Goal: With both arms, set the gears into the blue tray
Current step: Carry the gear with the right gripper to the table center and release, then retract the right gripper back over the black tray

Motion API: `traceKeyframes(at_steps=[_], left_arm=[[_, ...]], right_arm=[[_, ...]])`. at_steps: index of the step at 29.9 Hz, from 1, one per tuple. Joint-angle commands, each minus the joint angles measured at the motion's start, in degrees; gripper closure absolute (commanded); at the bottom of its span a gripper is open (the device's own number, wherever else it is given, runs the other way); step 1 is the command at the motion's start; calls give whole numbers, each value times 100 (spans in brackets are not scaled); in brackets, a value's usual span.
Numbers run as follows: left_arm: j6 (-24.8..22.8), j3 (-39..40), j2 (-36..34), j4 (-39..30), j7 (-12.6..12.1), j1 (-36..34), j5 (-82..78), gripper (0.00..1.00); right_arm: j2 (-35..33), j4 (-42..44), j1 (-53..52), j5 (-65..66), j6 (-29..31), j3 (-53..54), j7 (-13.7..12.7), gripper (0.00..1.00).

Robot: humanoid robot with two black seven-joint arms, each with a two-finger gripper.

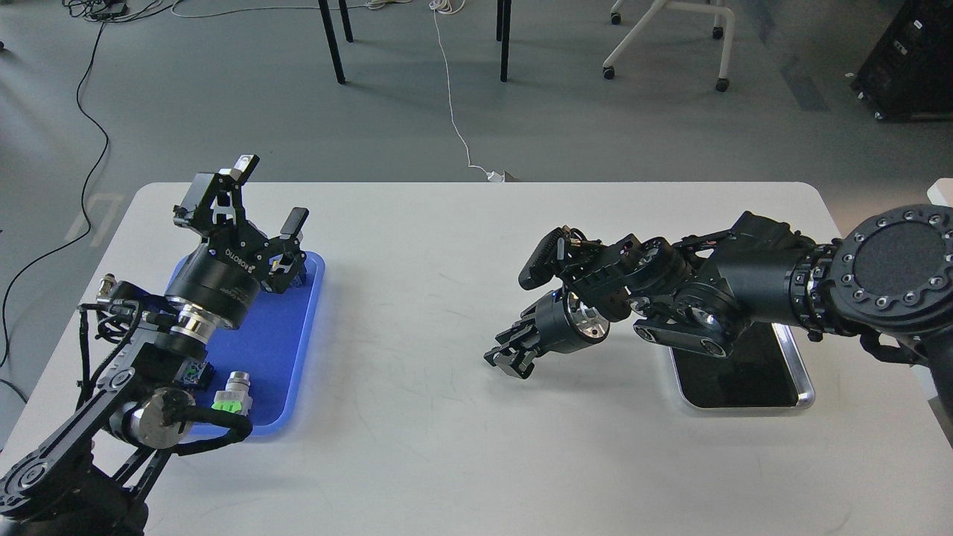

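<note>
The left gripper [269,192] hangs over the far end of the blue tray [298,350] with its three fingers spread wide apart and nothing between them. The tray sits on the left side of the white table [447,432]. A green push-button [232,398] stands at its near end. The right gripper [510,359] points down at the middle of the table. Its fingers look dark and bunched, so I cannot tell if it holds a gear. The metal tray [797,387] lies under the right arm.

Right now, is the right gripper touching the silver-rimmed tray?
Apart. The head view shows the right gripper over bare table, left of the silver-rimmed tray.
</note>
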State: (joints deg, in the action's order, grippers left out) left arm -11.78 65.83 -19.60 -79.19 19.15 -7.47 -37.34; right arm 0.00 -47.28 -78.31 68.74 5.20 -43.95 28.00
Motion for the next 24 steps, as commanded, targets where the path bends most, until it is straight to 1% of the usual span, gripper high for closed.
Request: traceKeyframes(at_steps=[1, 4, 6, 7, 10, 13, 16, 19, 21, 24], left_arm=[[0, 0, -9, 0, 1, 0, -1, 2], [0, 0, -17, 0, 9, -8, -10, 2], [-17, 0, -26, 0, 9, -8, -10, 2], [-18, 0, -26, 0, 9, -8, -10, 2], [-44, 0, -79, 9, 18, -26, -10, 2], [-61, -44, -158, 9, 71, -70, -28, 2], [-70, -79, -185, 18, 132, -105, -238, 2], [-96, -114, -237, 18, 325, -123, -711, 2], [-228, -228, -246, 18, 448, -193, -1150, 2], [-500, -491, -272, 18, 668, -395, -2107, 2]], right_arm=[[0, 0, -9, -141, -2, 18, 0, 39], [0, 9, -70, -527, -2, 88, 0, 18], [0, 17, -97, -904, -2, 245, 0, 9], [0, 17, -97, -1107, -2, 368, 0, 6], [-79, -18, -97, -1582, 7, 886, 0, 5], [-684, -97, 87, -2100, 25, 1606, 0, 5], [-1229, -176, 640, -2908, 42, 2362, 0, 5], [-1677, -246, 1255, -3620, 104, 3354, 0, 5], [-1994, -360, 1685, -4051, 200, 3935, 0, 4], [-2416, -404, 2248, -4789, 787, 4682, 0, 4]])
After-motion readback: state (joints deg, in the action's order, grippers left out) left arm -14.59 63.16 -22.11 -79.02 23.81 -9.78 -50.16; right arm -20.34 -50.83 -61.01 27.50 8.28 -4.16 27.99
